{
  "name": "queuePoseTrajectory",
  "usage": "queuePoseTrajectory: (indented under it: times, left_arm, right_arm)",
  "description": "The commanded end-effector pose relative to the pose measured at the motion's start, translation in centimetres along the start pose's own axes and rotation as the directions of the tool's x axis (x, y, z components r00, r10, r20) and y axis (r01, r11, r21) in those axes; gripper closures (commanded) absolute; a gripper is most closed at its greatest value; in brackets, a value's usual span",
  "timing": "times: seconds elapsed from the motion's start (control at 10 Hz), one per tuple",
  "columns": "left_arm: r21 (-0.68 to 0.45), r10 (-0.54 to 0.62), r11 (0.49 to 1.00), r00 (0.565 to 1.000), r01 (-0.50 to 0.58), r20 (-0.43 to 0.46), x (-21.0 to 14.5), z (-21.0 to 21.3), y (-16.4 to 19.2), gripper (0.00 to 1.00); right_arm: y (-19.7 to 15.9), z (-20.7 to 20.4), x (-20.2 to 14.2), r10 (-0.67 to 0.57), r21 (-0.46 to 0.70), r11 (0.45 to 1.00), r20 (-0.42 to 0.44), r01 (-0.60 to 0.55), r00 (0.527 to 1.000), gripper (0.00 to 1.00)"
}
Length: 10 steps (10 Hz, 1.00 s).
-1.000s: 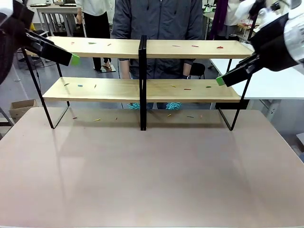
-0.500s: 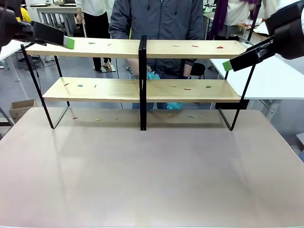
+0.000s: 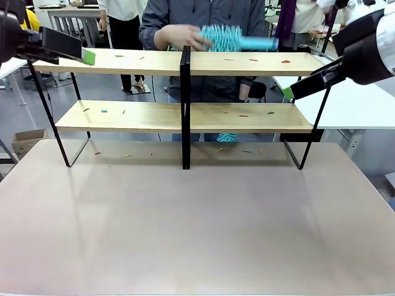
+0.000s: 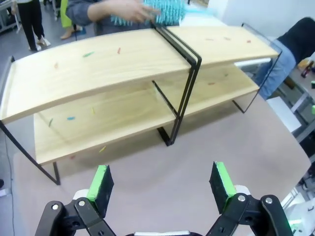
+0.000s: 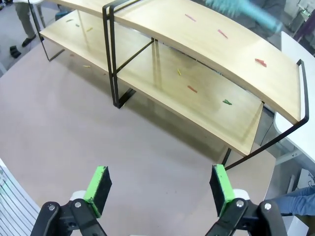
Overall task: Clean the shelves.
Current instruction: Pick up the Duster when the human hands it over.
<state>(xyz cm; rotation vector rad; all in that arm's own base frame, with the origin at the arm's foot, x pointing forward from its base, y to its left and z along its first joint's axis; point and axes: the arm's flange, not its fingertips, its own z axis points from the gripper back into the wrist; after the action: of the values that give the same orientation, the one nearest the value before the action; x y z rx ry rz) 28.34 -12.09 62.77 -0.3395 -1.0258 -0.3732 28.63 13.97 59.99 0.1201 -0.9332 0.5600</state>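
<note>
The shelves (image 3: 142, 116) stand along the far edge of the table (image 3: 197, 234). They are four long light wood boards in thin black frames, dotted with little coloured bits. A hand (image 3: 182, 37) holds a blue brush (image 3: 223, 38) above the top boards. The left gripper (image 4: 161, 181) and the right gripper (image 5: 159, 189) are spread wide.

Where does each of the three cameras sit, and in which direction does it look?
Front view: between the arms, looking across the table at the shelves and a person; left gripper and right gripper at the sides.
Left wrist view: high by the shelves' left end, looking down; its open fingers at the bottom.
Right wrist view: high by the right end, looking down; its open fingers at the bottom.
Shared: all three show the shelves and the person's brush.
</note>
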Motion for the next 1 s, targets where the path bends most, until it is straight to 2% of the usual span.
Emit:
queuePoseTrajectory:
  times: [0.0, 0.3, 0.9]
  left_arm:
    - [0.022, -0.016, 1.000, 0.999, 0.017, -0.041, -0.9, 0.1, -0.1, 0.00]
    - [0.052, -0.059, 0.997, 0.995, 0.063, -0.078, -1.1, 0.0, -0.3, 0.00]
    - [0.075, -0.028, 0.997, 0.999, 0.029, -0.016, -1.7, 1.0, 0.7, 0.00]
  right_arm:
    - [0.0, -0.5, -1.2, -0.038, 0.018, 0.999, 0.015, 0.038, 0.999, 0.00]
    - [-0.2, -0.8, -1.2, -0.036, 0.016, 0.999, 0.018, 0.036, 0.999, 0.00]
    - [0.0, -2.0, -0.9, -0.017, 0.036, 0.999, -0.033, 0.018, 0.999, 0.00]
